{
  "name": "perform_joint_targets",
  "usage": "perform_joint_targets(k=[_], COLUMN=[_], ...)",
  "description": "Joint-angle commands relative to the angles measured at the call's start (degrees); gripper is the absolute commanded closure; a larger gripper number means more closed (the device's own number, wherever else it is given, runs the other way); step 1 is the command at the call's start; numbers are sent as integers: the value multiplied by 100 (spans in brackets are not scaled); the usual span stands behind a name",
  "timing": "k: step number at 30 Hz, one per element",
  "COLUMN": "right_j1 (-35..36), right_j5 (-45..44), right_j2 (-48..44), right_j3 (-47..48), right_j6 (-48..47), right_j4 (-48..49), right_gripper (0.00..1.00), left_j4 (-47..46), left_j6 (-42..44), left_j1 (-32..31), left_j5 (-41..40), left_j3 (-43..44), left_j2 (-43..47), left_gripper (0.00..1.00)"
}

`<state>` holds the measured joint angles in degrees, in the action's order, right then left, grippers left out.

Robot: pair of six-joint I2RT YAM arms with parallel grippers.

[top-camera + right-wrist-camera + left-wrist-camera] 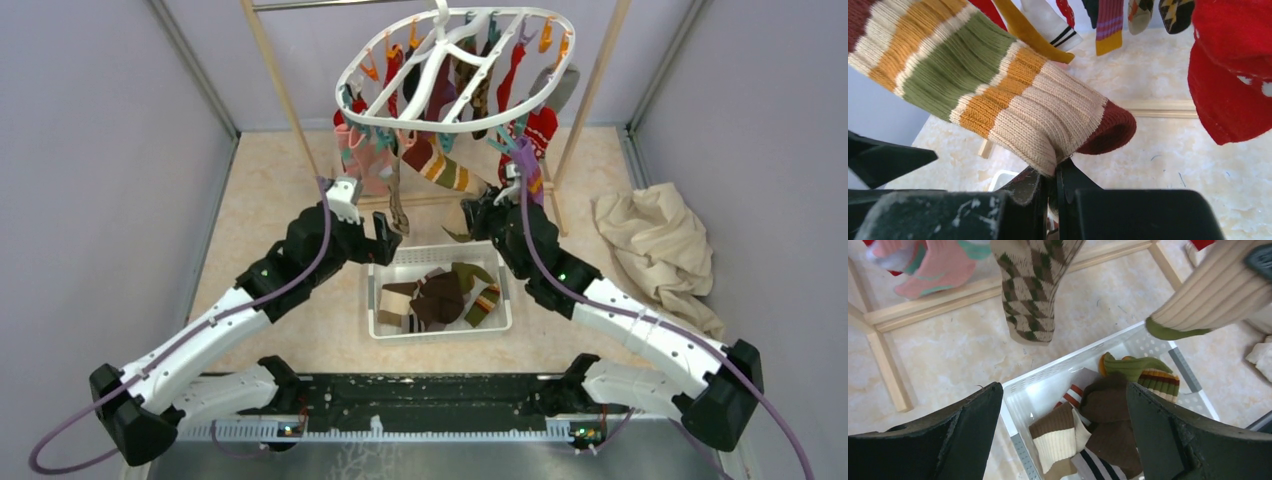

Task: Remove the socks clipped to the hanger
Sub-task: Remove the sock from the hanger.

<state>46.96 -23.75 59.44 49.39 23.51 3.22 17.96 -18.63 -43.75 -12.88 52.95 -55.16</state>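
Observation:
The white oval hanger (450, 75) hangs at the top with several socks clipped under it. My right gripper (1055, 170) is shut on the middle of a hanging cream, orange and green striped sock (998, 95) with a green toe; the gripper also shows in the top view (478, 212). My left gripper (1063, 390) is open and empty above the left end of the white basket (1068, 362), below a brown argyle sock (1030, 290) and a pink sock (938, 270). A red sock (1233, 90) hangs to the right.
The white slotted basket (390, 285) holds several loose socks (440, 295) between the arms. The wooden rack's poles (280, 90) flank the hanger and its base bar (938, 305) lies on the floor. A cream cloth (655, 250) lies at the right.

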Motion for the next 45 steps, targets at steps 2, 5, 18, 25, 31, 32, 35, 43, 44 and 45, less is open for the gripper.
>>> perform_joint_targets(k=[2,5,18,25,31,32,35,43,44,45], right_j1=[-20,-20,-62,-129,-197,-216,-254,-447,-484,-534], right_j5=[106,128,297,381,460,481,513,656,691,732], right_j2=[-379,-459,-619,-663,-663,-680,-676,-696,-689,-686], right_j3=[125,170,274,241,237,238,235,154,146,141], right_j6=[-155,-180,-224,-215,-215,-215,-223,-233,-233,-233], right_j4=[-383,-563,-821,-855,-873,-871,-889,-921,-914,-912], right_gripper=[96,96,96,96,96,96,96,96,96,96], left_j4=[-1334,-1602,-2965,-3286,-3473,-3466,-3383,-2385,-2211,-2051], left_j6=[7,-60,-195,17,193,227,252,244,213,193], left_j1=[-29,-33,-350,-346,-345,-345,-346,-345,-345,-352], left_j5=[-67,-105,-838,-1313,-1502,-1513,-1516,-979,-922,-861], left_j3=[-452,-464,-713,-769,-792,-768,-696,-316,-263,-210], left_j2=[-316,-650,-1728,-2061,-2270,-2308,-2357,-1823,-1690,-1564], left_gripper=[1,1,1,25,50,58,89,100,100,100])
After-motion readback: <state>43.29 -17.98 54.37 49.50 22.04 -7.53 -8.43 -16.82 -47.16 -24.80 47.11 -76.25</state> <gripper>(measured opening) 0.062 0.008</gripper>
